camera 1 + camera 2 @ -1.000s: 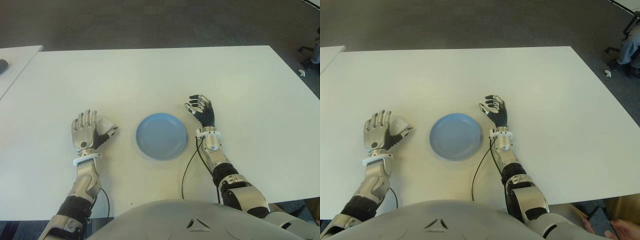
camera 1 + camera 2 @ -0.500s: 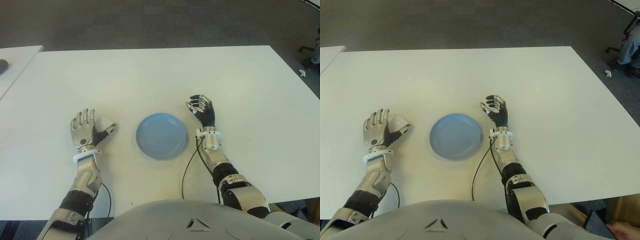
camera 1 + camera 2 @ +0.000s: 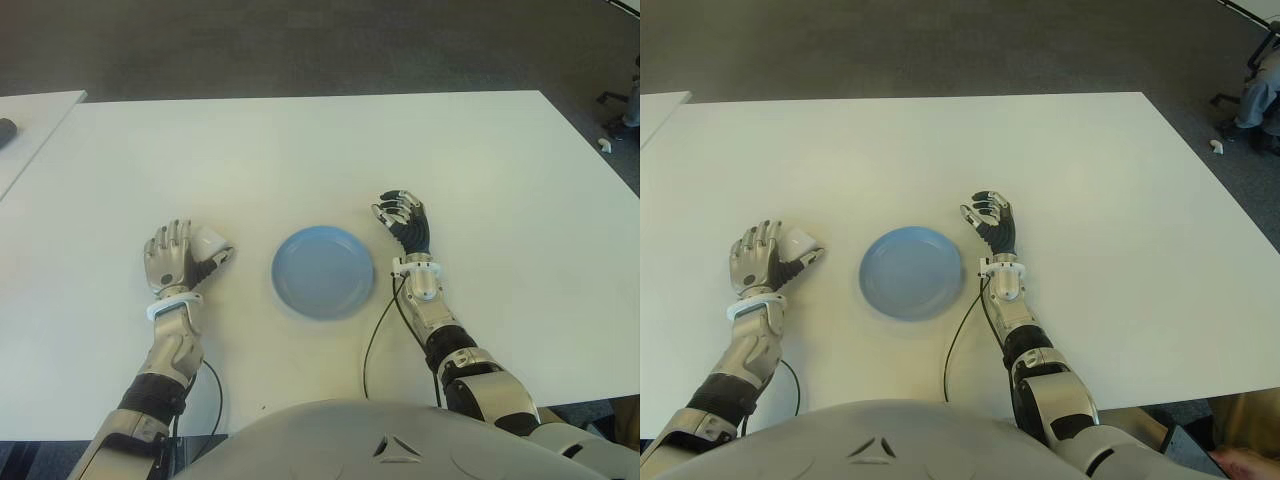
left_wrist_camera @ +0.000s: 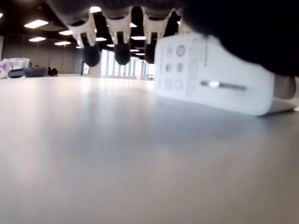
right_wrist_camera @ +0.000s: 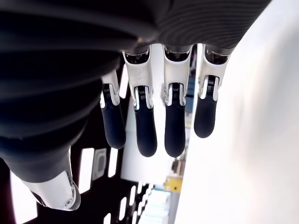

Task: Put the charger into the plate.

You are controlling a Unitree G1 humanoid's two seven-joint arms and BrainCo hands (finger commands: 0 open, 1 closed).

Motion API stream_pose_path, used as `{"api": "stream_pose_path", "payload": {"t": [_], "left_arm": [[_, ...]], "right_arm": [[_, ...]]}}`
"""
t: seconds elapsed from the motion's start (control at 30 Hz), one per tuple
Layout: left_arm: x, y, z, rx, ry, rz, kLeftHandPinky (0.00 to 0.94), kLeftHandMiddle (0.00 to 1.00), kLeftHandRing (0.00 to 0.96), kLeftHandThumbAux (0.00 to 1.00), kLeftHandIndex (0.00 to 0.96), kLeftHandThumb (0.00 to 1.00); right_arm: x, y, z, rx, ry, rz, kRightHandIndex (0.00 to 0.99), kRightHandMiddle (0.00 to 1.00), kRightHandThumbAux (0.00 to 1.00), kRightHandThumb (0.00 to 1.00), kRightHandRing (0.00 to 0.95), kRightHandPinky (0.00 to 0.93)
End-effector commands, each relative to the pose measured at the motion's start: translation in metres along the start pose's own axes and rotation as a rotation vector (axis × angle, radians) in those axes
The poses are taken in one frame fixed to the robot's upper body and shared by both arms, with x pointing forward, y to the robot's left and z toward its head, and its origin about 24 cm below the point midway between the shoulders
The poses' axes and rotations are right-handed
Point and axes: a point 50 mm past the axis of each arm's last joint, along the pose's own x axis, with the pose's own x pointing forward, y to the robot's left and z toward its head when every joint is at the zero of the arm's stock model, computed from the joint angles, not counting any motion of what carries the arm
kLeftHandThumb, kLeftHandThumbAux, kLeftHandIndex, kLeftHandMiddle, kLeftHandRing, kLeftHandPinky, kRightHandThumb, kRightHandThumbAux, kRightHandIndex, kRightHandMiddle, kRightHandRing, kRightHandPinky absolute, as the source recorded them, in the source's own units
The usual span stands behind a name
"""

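On the smooth white tabletop (image 3: 300,150), a round, shallow blue plate (image 3: 323,271) with a matte finish sits nearest the robot's body. To its left, the metallic left hand (image 3: 170,258) lies palm-down with its fingers spread beside a white, blocky charger (image 3: 208,243) with rounded edges; the thumb touches its near side. In the left wrist view the charger (image 4: 212,81) lies flat on the tabletop, printed markings on its face, dark fingertips (image 4: 122,53) hanging to the left of it. Right of the plate, the right hand (image 3: 405,221) shows loosely curled black-padded fingers (image 5: 140,123), holding nothing.
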Motion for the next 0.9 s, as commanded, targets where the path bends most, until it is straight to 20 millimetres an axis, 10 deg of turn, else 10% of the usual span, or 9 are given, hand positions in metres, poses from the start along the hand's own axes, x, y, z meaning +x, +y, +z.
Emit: {"api": "stream_pose_path", "payload": {"t": [0.03,0.9], "left_arm": [[-0.026,-0.036,-0.005,-0.013,0.031,-0.221,0.000,0.000,0.000,0.181,0.000,0.110],[-0.038,-0.048,-0.009,0.000,0.079,-0.356,0.000,0.051,0.009,0.223,0.000,0.119]], "right_arm": [[-0.075,-0.014,-0.070,-0.061,0.363,0.018,0.351,0.404,0.667,0.003,0.389,0.317],[-0.075,-0.010,-0.067,-0.047,0.342,0.025,0.358,0.407,0.717,0.010,0.397,0.339]]}}
